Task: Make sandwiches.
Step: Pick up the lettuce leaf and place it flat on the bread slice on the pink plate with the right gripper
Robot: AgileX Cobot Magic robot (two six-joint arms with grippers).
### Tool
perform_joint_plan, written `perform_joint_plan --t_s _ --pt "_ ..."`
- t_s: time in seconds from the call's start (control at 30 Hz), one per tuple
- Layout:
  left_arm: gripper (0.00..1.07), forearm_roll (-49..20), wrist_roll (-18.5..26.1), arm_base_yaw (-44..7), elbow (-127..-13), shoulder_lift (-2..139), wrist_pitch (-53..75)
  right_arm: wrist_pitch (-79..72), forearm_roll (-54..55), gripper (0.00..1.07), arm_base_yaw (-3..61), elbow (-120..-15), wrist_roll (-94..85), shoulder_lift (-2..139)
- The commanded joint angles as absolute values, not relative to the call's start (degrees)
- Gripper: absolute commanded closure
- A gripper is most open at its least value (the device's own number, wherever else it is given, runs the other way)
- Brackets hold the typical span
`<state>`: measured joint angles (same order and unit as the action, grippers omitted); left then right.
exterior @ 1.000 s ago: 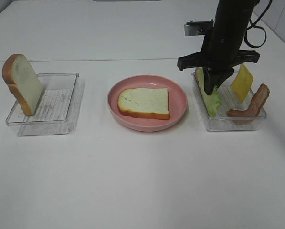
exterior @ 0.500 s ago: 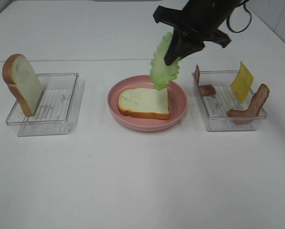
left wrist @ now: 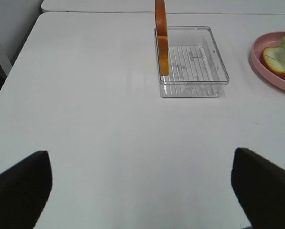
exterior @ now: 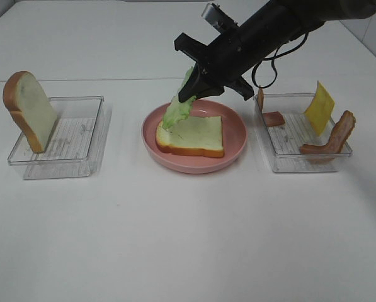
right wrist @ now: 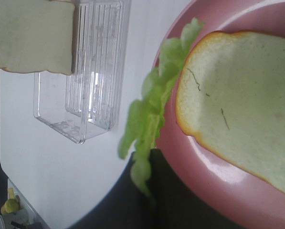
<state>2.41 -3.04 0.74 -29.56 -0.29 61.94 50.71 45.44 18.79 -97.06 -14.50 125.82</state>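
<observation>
A bread slice (exterior: 191, 135) lies flat on the pink plate (exterior: 235, 148); it also shows in the right wrist view (right wrist: 242, 114) and the left wrist view (left wrist: 278, 56). My right gripper (exterior: 191, 88) is shut on a green lettuce leaf (exterior: 177, 107), which hangs over the slice's left edge, its tip touching there. The leaf shows in the right wrist view (right wrist: 149, 119). A second slice (exterior: 29, 110) stands upright in the left tray (exterior: 80, 145). My left gripper's fingers (left wrist: 18, 188) are spread wide and empty over bare table.
The right clear tray (exterior: 301, 157) holds a yellow cheese square (exterior: 319, 108) and bacon strips (exterior: 331, 139), with another bacon piece (exterior: 271, 116) at its left end. The right arm reaches across the plate from the right.
My right gripper lifted the lettuce out of the right tray, carried it left over the plate and lowered it to the bread's left edge. The left arm has not moved.
</observation>
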Motion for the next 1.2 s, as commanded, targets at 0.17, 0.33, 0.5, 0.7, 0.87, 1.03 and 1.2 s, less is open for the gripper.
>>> perform_joint_plan --t_s 0.17,0.33,0.5,0.7,0.87,1.03,1.2 --pt "0.13 1.95 -3.04 0.63 -29.56 -1.49 61.31 48.13 50.42 1.07 19.37 -97.4 -17.53 128.69" --pt "0.13 1.95 -3.04 0.63 -29.56 -1.49 61.31 48.13 50.36 1.07 20.11 -98.49 -17.65 131.26" --pt "0.13 1.95 -3.04 0.63 -29.56 -1.49 61.31 49.79 44.35 1.07 19.82 -98.95 -15.36 131.38" --pt "0.13 1.95 -3.04 0.63 -29.56 -1.49 61.31 50.31 35.01 1.07 19.94 -99.69 -9.91 131.38" --pt "0.13 1.95 -3.04 0.63 -29.56 -1.49 61.31 49.62 34.78 1.07 19.94 -99.69 -9.91 131.38" --pt "0.13 1.95 -3.04 0.63 -29.56 -1.49 61.31 49.79 36.1 0.8 19.94 -99.69 -9.8 131.09" --pt "0.13 1.95 -3.04 0.63 -29.56 -1.49 61.31 49.96 35.18 0.23 19.94 -99.69 -10.08 128.97"
